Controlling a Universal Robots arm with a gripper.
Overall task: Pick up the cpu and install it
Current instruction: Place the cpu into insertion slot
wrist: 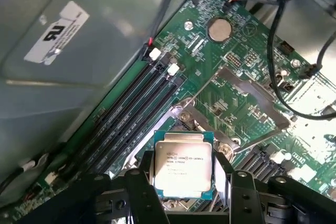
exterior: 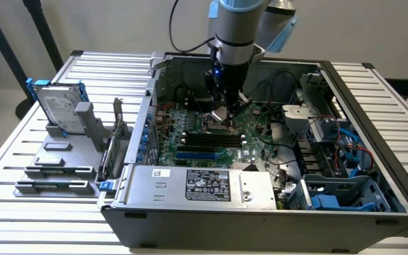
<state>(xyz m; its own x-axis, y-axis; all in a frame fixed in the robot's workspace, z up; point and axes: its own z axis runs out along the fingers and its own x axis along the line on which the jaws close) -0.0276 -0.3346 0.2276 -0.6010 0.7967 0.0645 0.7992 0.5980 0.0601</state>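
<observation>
Two black fingers point(wrist: 137, 192) of the gripper point(exterior: 222, 116) clamp the cpu point(wrist: 182, 163) by opposite edges, and the wrist view shows the print on its metal top. Just beyond it lie the open socket frame point(wrist: 247, 98) and memory slots point(wrist: 131, 111). The exterior view adds the whole case point(exterior: 374, 138), with the gripper low over the middle of the motherboard point(exterior: 189, 154).

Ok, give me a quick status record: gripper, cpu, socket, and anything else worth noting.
gripper: inside the computer case, low over the motherboard, shut on the cpu
cpu: held flat between the fingers, silver lid facing up
socket frame: just beyond the cpu, beside the memory slots
seated in socket: cannot tell
hard drive: upright outside the case, at the exterior view's left
</observation>
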